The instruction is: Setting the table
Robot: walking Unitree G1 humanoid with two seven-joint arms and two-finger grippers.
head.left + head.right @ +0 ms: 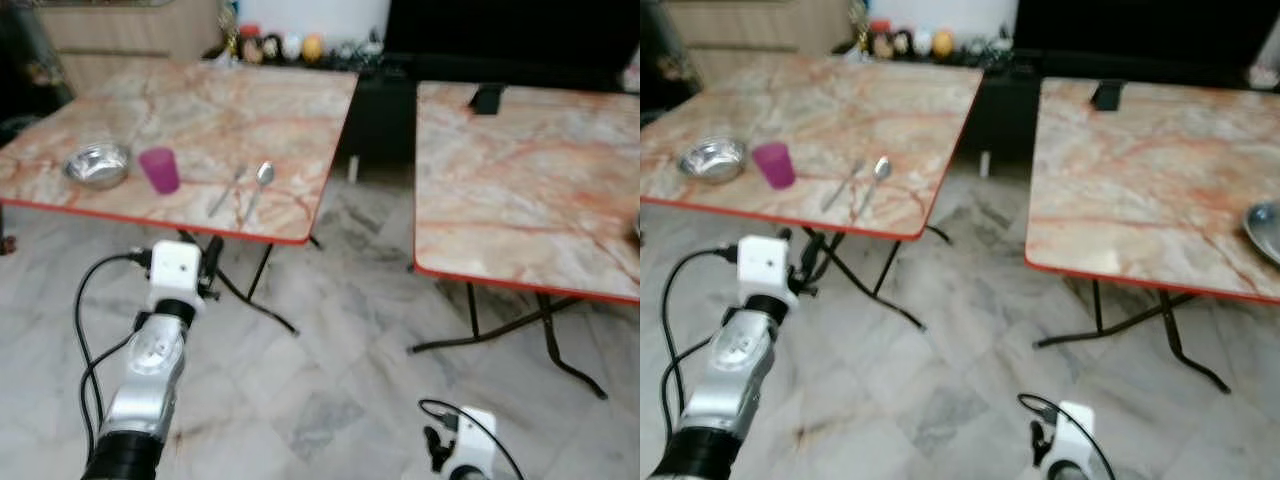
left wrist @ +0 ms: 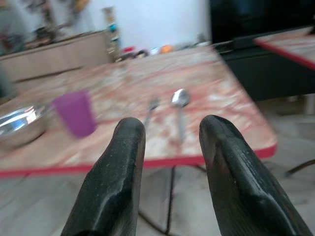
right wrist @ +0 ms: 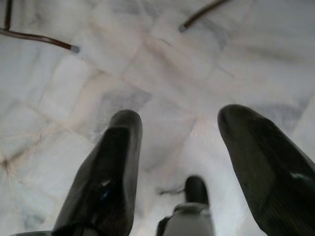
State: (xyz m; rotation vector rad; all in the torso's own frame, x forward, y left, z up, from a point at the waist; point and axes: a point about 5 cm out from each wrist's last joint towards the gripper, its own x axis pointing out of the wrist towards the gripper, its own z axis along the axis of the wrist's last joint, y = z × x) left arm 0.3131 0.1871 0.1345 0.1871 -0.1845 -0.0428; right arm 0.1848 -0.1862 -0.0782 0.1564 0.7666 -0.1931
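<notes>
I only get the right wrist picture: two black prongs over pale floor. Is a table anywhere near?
Observer: Yes, two marble-patterned, red-edged folding tables stand ahead: the left table and the right table.
Operator: Anything on them?
Observer: The left table holds a shiny metal bowl, a purple plastic cup, a metal fork and a metal spoon.
Operator: And the other arm?
Observer: The left gripper is raised before that table's near edge, fingers open.

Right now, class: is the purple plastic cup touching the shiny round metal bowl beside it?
Apart. The left eye view shows a strip of marble tabletop between the purple plastic cup and the shiny round metal bowl; the left wrist view shows the gap too.
</notes>
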